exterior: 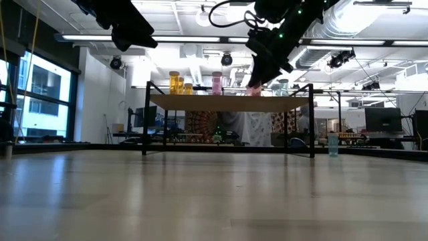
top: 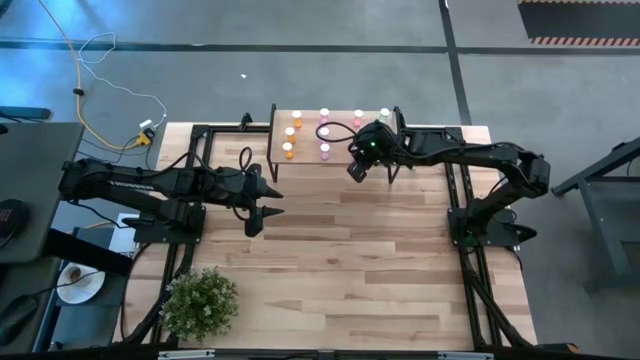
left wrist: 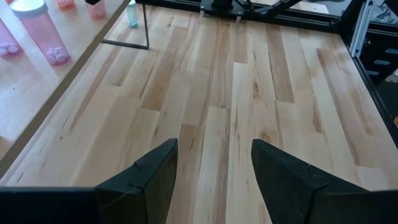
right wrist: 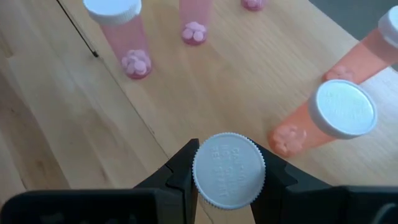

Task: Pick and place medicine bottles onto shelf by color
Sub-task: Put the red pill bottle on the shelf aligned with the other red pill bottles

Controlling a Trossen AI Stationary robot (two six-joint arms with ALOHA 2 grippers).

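The right gripper's [right wrist: 227, 171] jaws are clamped on the white cap of a medicine bottle [right wrist: 228, 169], one finger on each side of the cap; the left gripper's [left wrist: 214, 168] jaws are spread, with nothing between them. The held bottle hangs over the near edge of the shelf [top: 340, 140], at the shelf's right half as seen from above, and its body is hidden under the cap in the right wrist view. Just beside it on the shelf stands a red-orange bottle [right wrist: 323, 121] with a white cap, and a second of the same colour [right wrist: 373, 53] stands farther along. Three pink bottles [right wrist: 124, 37] stand apart from these on the same surface, each with small pills at its bottom. In the high view, the orange bottles [top: 291, 132] are grouped toward the left end of the shelf, the pink ones [top: 324, 133] near its middle, and pale ones [top: 384, 117] toward the right end. The shelf stands at the far edge of the tabletop [top: 340, 260]. The left gripper hovers over bare tabletop, well apart from the shelf. A potted plant [top: 200, 303] sits at the near left corner.
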